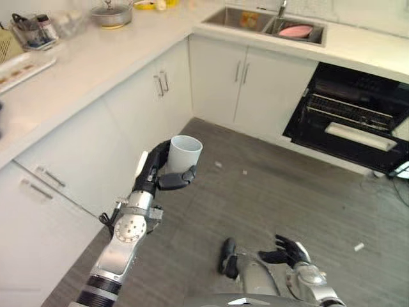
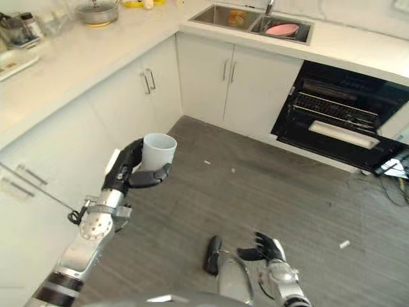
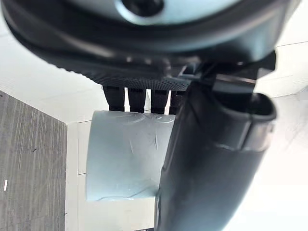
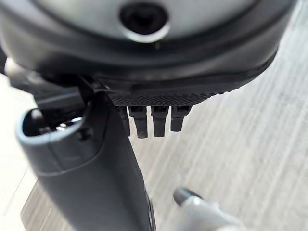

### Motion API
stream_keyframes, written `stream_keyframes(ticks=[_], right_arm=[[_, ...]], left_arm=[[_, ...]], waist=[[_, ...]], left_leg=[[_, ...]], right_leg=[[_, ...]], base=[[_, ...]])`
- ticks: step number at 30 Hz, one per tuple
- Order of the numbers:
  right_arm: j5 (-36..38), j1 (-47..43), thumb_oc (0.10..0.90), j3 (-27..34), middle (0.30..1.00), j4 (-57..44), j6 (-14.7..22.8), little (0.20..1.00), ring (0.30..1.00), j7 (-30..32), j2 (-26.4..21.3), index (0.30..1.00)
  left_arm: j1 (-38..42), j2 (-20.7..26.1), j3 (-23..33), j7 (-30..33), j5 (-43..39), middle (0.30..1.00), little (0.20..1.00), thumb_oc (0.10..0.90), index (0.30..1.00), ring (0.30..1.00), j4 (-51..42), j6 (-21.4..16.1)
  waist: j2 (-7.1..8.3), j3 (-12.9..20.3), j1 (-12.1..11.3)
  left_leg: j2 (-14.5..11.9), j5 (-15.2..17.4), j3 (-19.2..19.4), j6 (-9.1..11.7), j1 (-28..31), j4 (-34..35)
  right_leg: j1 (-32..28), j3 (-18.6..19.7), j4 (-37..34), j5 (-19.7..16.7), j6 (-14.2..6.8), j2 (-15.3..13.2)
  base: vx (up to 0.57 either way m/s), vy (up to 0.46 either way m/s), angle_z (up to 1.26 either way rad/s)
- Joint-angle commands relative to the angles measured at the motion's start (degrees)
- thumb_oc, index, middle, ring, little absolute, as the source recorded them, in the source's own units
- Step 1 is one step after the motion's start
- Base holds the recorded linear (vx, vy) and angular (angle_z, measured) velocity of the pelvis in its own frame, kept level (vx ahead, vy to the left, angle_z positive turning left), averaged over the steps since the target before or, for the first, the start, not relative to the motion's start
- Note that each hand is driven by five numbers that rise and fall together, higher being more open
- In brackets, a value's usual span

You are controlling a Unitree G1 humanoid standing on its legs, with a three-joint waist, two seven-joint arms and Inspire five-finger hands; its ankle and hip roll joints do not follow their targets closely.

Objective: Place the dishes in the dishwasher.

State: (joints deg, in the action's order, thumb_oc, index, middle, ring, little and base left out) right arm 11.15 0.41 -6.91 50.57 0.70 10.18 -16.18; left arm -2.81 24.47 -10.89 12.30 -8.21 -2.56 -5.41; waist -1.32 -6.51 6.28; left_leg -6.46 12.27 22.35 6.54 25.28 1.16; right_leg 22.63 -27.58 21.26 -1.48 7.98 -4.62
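A pale grey cup (image 1: pixel 185 155) is held upright above the floor in front of the left cabinets, with my left hand (image 1: pixel 155 171) shut on it, thumb across its front and fingers behind. The left wrist view shows the same cup (image 3: pixel 125 161) between thumb and fingers. The dishwasher (image 1: pixel 348 118) stands open under the far right counter, its dark inside and wire racks showing. A pink dish (image 1: pixel 295 31) lies in the sink (image 1: pixel 246 18). My right hand (image 1: pixel 289 249) hangs low over the floor, fingers relaxed and holding nothing.
White cabinets (image 1: pixel 137 112) run along the left and back under a pale counter (image 1: pixel 89 61). A lidded pot (image 1: pixel 110 14), a utensil holder (image 1: pixel 29 31) and a tray (image 1: pixel 22 69) sit on it. Small scraps (image 1: pixel 358 246) lie on the grey floor.
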Motion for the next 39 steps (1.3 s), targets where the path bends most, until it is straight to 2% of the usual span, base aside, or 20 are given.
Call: stream_keyframes(ticks=[1,3,5,7,8,9,10,13,14,15,17,23,26,28,30,31,32,35,36,39], right_arm=[[-2.2,-3.76,0.8,2.02,0.9,-8.53,4.97,0.9,0.9,6.07,-5.26,0.9],[-2.69,-4.22,0.8,2.78,0.9,-12.01,5.84,0.9,0.9,7.65,-7.3,0.9],[-3.84,-7.08,0.8,2.52,0.9,-17.18,6.36,0.9,0.9,9.44,-9.32,0.9],[-4.0,-8.82,0.8,2.13,0.9,-19.05,6.66,0.9,0.9,10.04,-9.79,0.9],[3.37,-28.57,0.8,4.28,0.9,0.09,4.43,0.9,0.9,9.51,-21.97,0.9],[3.95,-30.77,0.8,3.29,0.9,2.03,5.32,0.9,0.9,9.01,-22.55,0.9],[1.23,-12.49,0.8,1.32,0.9,-7.38,6.88,0.9,0.9,8.11,-14.34,0.9],[-2.03,-1.52,0.8,2.59,0.9,-17.25,10.06,0.9,0.9,6.88,-10.67,0.9],[-3.72,-0.8,0.8,3.65,0.9,-19.75,10.62,0.9,0.9,6.52,-11.08,0.9],[-4.0,-0.22,0.8,4.09,0.9,-21.73,10.89,0.9,0.9,6.42,-11.24,0.9],[-4.2,1.14,0.8,4.95,0.9,-26.03,11.74,0.9,0.9,7.04,-11.39,0.9],[-5.79,4.23,0.8,7.81,0.9,-32.01,12.61,0.9,0.9,7.22,-10.33,0.9],[-6.6,3.29,0.8,7.95,0.9,-38.8,13.04,0.9,0.9,7.72,-8.11,0.9],[-6.52,3.5,0.8,7.61,0.9,-39.59,13.07,0.9,0.9,6.98,-7.5,0.9],[-9.97,4.28,0.8,7.3,0.9,-45.64,13.32,0.9,0.9,6.51,-7.95,0.9],[-10.0,4.35,0.8,7.36,0.9,-45.72,13.23,0.9,0.9,6.51,-7.96,0.9],[-12.35,4.38,0.8,7.78,0.9,-49.96,13.83,0.9,0.9,6.75,-8.44,0.9],[-13.33,4.08,0.8,8.72,0.9,-54.34,14.1,0.9,0.9,7.03,-8.41,0.9],[-12.51,3.22,0.8,7.88,0.9,-56.14,14.91,0.9,0.9,6.23,-8.52,0.9],[-10.64,4.48,0.8,6.6,0.9,-58.22,15.76,0.9,0.9,4.29,-8.46,0.9]], left_arm=[[8.37,0.11,-0.55,0.61,1.75,0.3,0.3,0.4,0.3,0.3,-6.43,-6.6],[8.32,-1.44,-1.57,0.3,0.65,0.3,0.3,0.4,0.3,0.3,-6.31,-6.75],[8.3,-2.42,-1.36,0.28,-1.62,0.3,0.3,0.4,0.3,0.3,-7.56,-7.53],[8.21,-2.21,-1.61,0.7,-1.65,0.3,0.3,0.4,0.3,0.3,-7.59,-7.55],[8.95,0.94,-4.04,-2.23,-3.72,0.3,0.3,0.4,0.3,0.3,-6.96,-7.54],[9.7,0.54,-3.51,-2.28,-3.79,0.3,0.3,0.4,0.3,0.3,-6.76,-7.54],[8.5,-0.81,-1.92,0.52,-4.16,0.3,0.3,0.4,0.3,0.3,-7.47,-8.06],[5.28,-3.44,1.03,2.96,-2.93,0.3,0.3,0.4,0.3,0.3,-7.34,-8.39],[4.4,-3.42,1.66,3.58,-0.75,0.3,0.3,0.4,0.3,0.3,-6.8,-8.14],[3.94,-3.45,1.58,3.57,-0.05,0.3,0.3,0.4,0.3,0.3,-6.73,-8.21],[3.3,-3.65,1.55,4.26,-0.05,0.3,0.3,0.4,0.3,0.3,-7.3,-8.4],[3.27,-3.19,1.35,4.55,0.47,0.3,0.3,0.4,0.3,0.3,-8.74,-9.15],[6.51,-0.73,0.08,4.94,1.27,0.3,0.3,0.4,0.3,0.3,-8.87,-8.87],[6.8,-0.03,-0.24,4.62,1.7,0.3,0.3,0.4,0.3,0.3,-8.75,-9.03],[7.31,1.37,-1.03,4.09,2.69,0.3,0.3,0.4,0.3,0.3,-8.99,-8.73],[7.34,1.34,-1.09,4.09,2.69,0.3,0.3,0.4,0.3,0.3,-8.96,-8.74],[8.35,1.75,-1.71,4.11,4.17,0.3,0.3,0.4,0.3,0.3,-9.33,-8.46],[9.01,1.85,-1.7,4.43,5.62,0.3,0.3,0.4,0.3,0.3,-9.72,-8.51],[9.85,2.13,-1.35,4.32,6.6,0.3,0.3,0.4,0.3,0.3,-10.62,-8.51],[10.07,2.06,-0.87,5.1,10.13,0.3,0.3,0.4,0.3,0.3,-11.6,-9.42]], waist=[[2.6,1.22,3.21],[2.0,2.27,3.77],[4.05,0.21,1.03],[5.06,-1.07,-0.57],[6.38,0.32,-5.32],[6.39,-0.33,-5.01],[6.07,-1.71,-3.66],[3.69,-3.19,-1.81],[1.77,-2.96,-2.33],[1.18,-2.8,-2.89],[0.81,-2.63,-5.37],[-0.02,-1.13,-5.43],[1.84,-0.05,-4.4],[2.22,0.13,-4.41],[2.27,-0.72,-3.23],[2.3,-0.46,-3.45],[1.59,-1.53,-1.71],[1.28,-1.68,-1.22],[1.4,-1.42,-1.01],[2.23,-0.52,-1.47]], left_leg=[[3.98,-5.0,-6.21,-2.58,-7.54,-1.25],[1.82,-9.06,-6.5,0.24,-9.32,-14.48],[-2.02,-16.55,-5.56,5.85,-19.32,-37.8],[-1.52,-16.34,-5.32,5.95,-22.07,-42.87],[-3.35,-16.25,-5.72,6.06,-24.76,-42.64],[-2.84,-16.86,-5.44,5.76,-24.82,-42.15],[-3.73,-17.05,-3.58,5.42,-24.79,-39.58],[-6.92,-16.57,-1.54,4.22,-26.53,-25.82],[-6.92,-15.34,-4.66,3.19,-26.56,-11.35],[-6.9,-17.14,-6.76,3.08,-26.36,-5.4],[-6.66,-20.78,-17.16,4.35,-31.9,3.58],[-6.6,-23.0,-16.35,4.54,-31.14,3.06],[-3.06,-19.95,-13.08,1.15,-28.15,3.84],[-2.48,-18.52,-12.15,0.58,-27.17,3.84],[-1.26,-16.89,-10.59,-1.63,-25.01,3.84],[-1.21,-16.39,-10.47,-1.54,-24.99,3.84],[-1.17,-14.95,-9.47,-2.33,-23.27,3.84],[-1.21,-13.19,-6.94,-2.23,-21.31,3.84],[-1.21,-12.09,-4.85,-1.85,-19.78,3.84],[-1.35,-12.35,-3.87,-1.53,-18.49,3.84]], right_leg=[[-11.77,5.06,-12.93,-2.07,-14.43,-0.71],[-16.6,8.34,-15.68,-0.33,-11.91,2.2],[-23.63,10.21,-20.8,1.29,-9.17,2.95],[-25.95,11.03,-22.05,1.72,-8.78,2.34],[-29.46,9.91,-24.45,2.1,-9.5,2.29],[-29.24,9.97,-24.54,1.7,-9.55,1.79],[-29.6,11.29,-24.62,1.31,-9.72,1.3],[-30.28,13.81,-25.97,1.75,-12.07,0.09],[-31.18,15.25,-26.16,3.06,-14.17,-0.76],[-32.1,16.14,-26.13,3.73,-14.56,-0.99],[-35.91,20.23,-26.26,6.31,-15.1,-1.35],[-37.72,22.89,-25.57,7.71,-16.69,-2.84],[-32.59,25.68,-18.35,2.82,-20.04,-7.51],[-30.8,26.77,-15.94,2.84,-20.51,-7.86],[-24.23,30.32,-5.65,-2.52,-22.18,-7.04],[-24.04,30.52,-5.44,-2.13,-22.21,-7.1],[-20.12,29.6,-1.32,-2.5,-22.5,-5.36],[-16.63,24.05,-3.9,-1.84,-21.59,-5.45],[-16.93,17.71,-11.48,-0.48,-20.07,-5.75],[-20.6,16.22,-18.54,-1.82,-20.01,-6.53]], base=[[0.53,-0.192,-0.77],[0.51,-0.241,-0.78],[0.53,-0.372,-0.64],[0.34,-0.207,-0.44],[0.19,-0.106,-0.98],[0.23,-0.064,-1.42],[0.12,0.099,-0.94],[0.28,0.257,-0.2],[0.48,0.41,-1.14],[0.6,0.406,-1.18],[0.57,0.19,-1.01],[0.31,0.215,-0.77],[0.27,0.31,-0.72],[0.16,0.155,-0.91],[0.18,0.233,-0.59],[0.19,0.303,-0.62],[0.15,0.227,-0.52],[0.13,0.133,-0.73],[0.13,0.002,-0.87],[0.11,-0.049,-0.42]])
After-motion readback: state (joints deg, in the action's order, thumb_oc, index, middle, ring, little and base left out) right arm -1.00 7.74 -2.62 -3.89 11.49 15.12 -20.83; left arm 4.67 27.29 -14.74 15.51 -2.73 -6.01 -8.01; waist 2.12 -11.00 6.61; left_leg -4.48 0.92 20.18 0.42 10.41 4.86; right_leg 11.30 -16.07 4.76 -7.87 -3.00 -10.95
